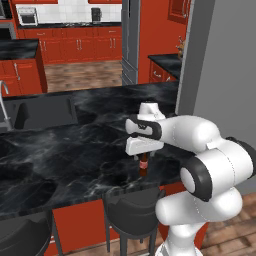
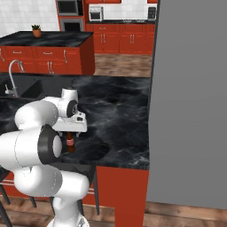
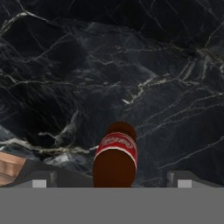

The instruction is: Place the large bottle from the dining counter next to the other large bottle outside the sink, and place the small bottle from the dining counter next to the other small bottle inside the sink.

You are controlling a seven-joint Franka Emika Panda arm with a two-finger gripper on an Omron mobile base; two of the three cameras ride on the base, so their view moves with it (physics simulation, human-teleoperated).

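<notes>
A dark brown bottle [image 1: 144,166] with a red label stands upright on the dining counter [image 1: 60,155] near its front edge; I cannot tell whether it is the large or the small one. My gripper [image 1: 144,157] hangs right over it, open, with the bottle's top between the spread fingers. In the hand view the bottle [image 3: 114,157] rises at bottom centre between the two fingertips [image 3: 43,179], untouched. From the right the bottle [image 2: 70,144] pokes out below the gripper [image 2: 70,136]. The sink [image 1: 45,112] lies at the far left with its silver tap [image 2: 15,71].
Black bar stools [image 1: 132,210] stand under the counter's front edge. A tall grey wall [image 2: 190,102] borders the counter on the right. Red cabinets and a further black counter with a potted plant [image 2: 36,30] stand behind.
</notes>
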